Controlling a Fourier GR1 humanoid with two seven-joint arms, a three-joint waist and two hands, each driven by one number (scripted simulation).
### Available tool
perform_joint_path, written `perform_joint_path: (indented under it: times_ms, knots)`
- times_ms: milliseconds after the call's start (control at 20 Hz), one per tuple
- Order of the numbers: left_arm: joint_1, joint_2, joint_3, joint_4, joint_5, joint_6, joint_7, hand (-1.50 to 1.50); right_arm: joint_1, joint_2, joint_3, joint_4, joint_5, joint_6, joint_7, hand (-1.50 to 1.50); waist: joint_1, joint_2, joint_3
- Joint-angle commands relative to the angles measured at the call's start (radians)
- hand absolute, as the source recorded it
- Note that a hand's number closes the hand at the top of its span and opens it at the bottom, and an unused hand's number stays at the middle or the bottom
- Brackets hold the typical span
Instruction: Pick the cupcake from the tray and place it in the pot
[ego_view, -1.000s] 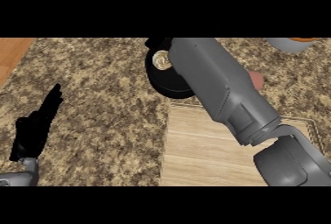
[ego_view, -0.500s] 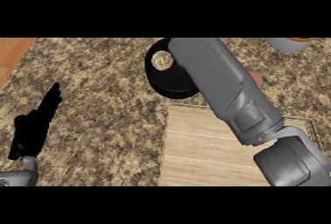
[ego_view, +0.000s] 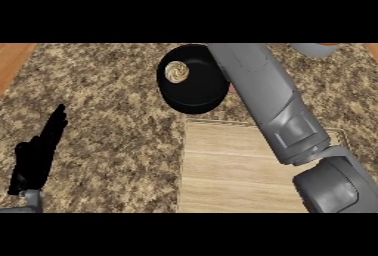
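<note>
Arm shifted; one cupcake (ego_view: 176, 71), one pot (ego_view: 193, 95).

Light is coming in pretty flat and even, nothing is glaring. The granite counter (ego_view: 111, 115) is staying mid-bright and the wooden tray (ego_view: 229, 170) is reading paler. The black pot (ego_view: 193, 80) is swallowing detail, and the left hand (ego_view: 37, 155) is showing as a plain silhouette.

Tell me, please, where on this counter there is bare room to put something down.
The speckled stone counter is bare between the resting black left hand and the round black pot. The pale wooden tray shows bare boards on its left part. It is crowded at the right, where the grey right forearm crosses tray and pot; the cupcake is over the pot's left part.
</note>
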Motion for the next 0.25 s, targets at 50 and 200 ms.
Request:
perform_joint_path:
  times_ms: [50,200]
  knots:
    - [0.002,0.042,0.06,0.002,0.029,-0.034,0.01,0.0,0.104,-0.012,-0.034,-0.061,-0.054,0.093,-0.074,-1.5,-0.031,-0.011,0.0]
    - [0.032,0.015,0.066,0.065,0.02,-0.027,-0.073,0.0,0.185,-0.038,-0.023,-0.142,-0.06,0.125,-0.075,-1.5,-0.047,-0.016,0.0]
